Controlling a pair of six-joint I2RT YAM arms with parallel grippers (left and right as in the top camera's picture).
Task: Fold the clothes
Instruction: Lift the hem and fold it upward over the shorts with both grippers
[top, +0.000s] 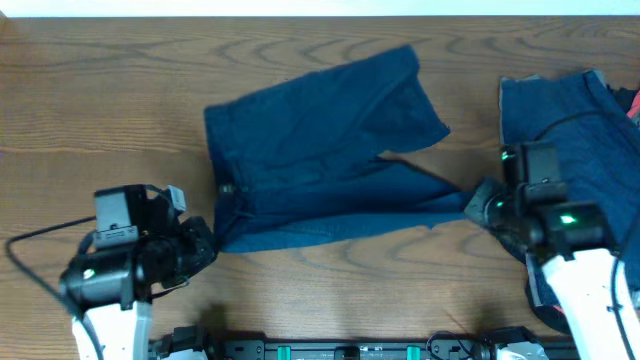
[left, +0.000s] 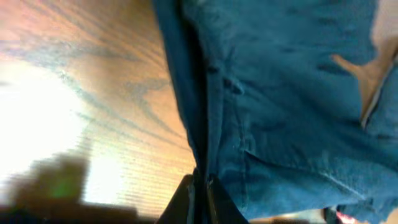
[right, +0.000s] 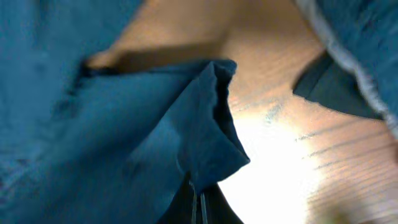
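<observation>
Navy shorts (top: 320, 160) lie spread; left gripper (top: 207, 245) pinches the waistband (left: 198, 112), right gripper (top: 474, 205) the hem (right: 221, 106); such thin edge-grips may slip when lifted.

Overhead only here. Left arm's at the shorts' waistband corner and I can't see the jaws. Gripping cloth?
Observer: Yes. In the left wrist view, the left gripper has its jaws shut on the edge of the shorts.
Operator: Right side?
Observer: In the right wrist view, the right gripper is shut on a leg corner, with cloth bunched in folds just above the jaws.
Operator: Touching the other garment there?
Observer: No. Bare table shows between that corner and the grey-edged garment.
</observation>
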